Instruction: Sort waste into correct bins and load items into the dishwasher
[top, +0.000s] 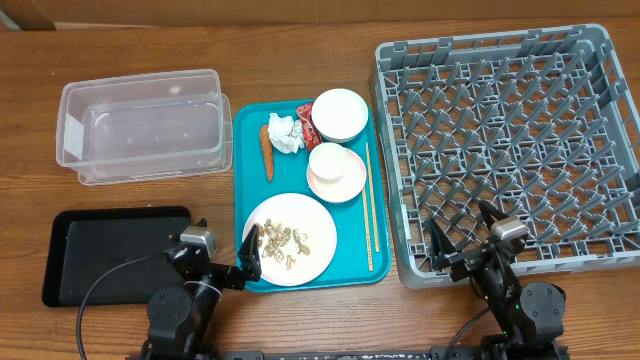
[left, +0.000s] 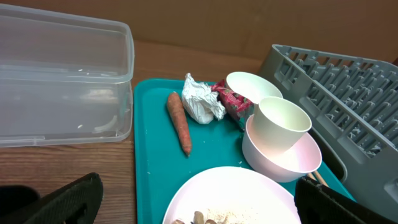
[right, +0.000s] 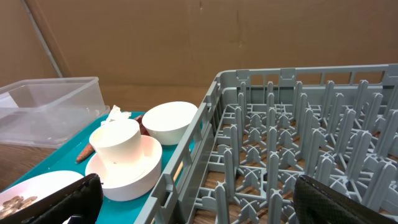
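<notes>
Cup (top: 337, 160) sits nested in pink bowl (top: 337, 192), frame centre; I risk tipping both grabbing one. Left gripper (top: 222, 262) and right gripper (top: 463, 235), bottom edge, gape wide, holding nothing.

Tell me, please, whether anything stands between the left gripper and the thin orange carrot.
Nothing tall: only the teal plastic tray's low rim lies between the left gripper and the thin orange carrot.

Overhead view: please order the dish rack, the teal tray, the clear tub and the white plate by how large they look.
Largest: dish rack
Then: teal tray
Then: clear tub
Smallest: white plate
No two look alike in size.
</notes>
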